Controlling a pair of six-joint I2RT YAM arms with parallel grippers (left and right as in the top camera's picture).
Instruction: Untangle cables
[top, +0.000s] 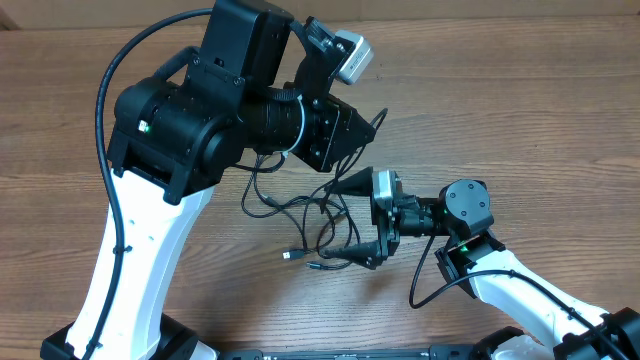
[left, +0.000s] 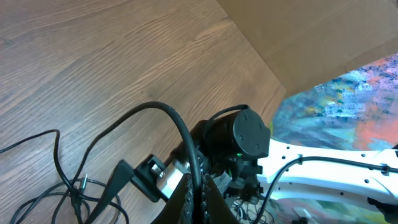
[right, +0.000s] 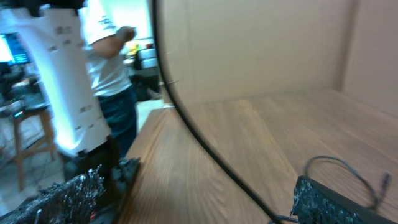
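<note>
On the wooden table (top: 520, 90), two arms meet over the middle; the left arm (top: 130, 250) rises on its white link from the near left edge, bends at a bulky black joint and reaches rightward, so that the left gripper (top: 362, 127) hangs above the wood with its pincer together, though whether a cord is nipped in it cannot be told; the right arm (top: 520, 295) comes in low from the near right corner and lies almost level, its right gripper (top: 355, 220) turned leftward with the two fingers spread wide, one on the far side and one on the near side, clamped on nothing; the cables (top: 300, 205) lie in one loose tangle on the table below the left gripper and just left of the right gripper, the nearest loops close by its open fingers; the cords overlap too much to count, but two plug ends (top: 289, 257) show close together at the near side of the heap; one thick black wire (top: 103, 110) arcs along the left arm; only the overhead view shows both arms and the whole tangle; the left wrist view shows the right arm's round black joint and thin cords on the wood at lower left; the right wrist view adds one person (right: 109, 56) in a white shirt standing beyond the table's edge, and a thin loop of cord with a plug beside the finger at its lower right.
</note>
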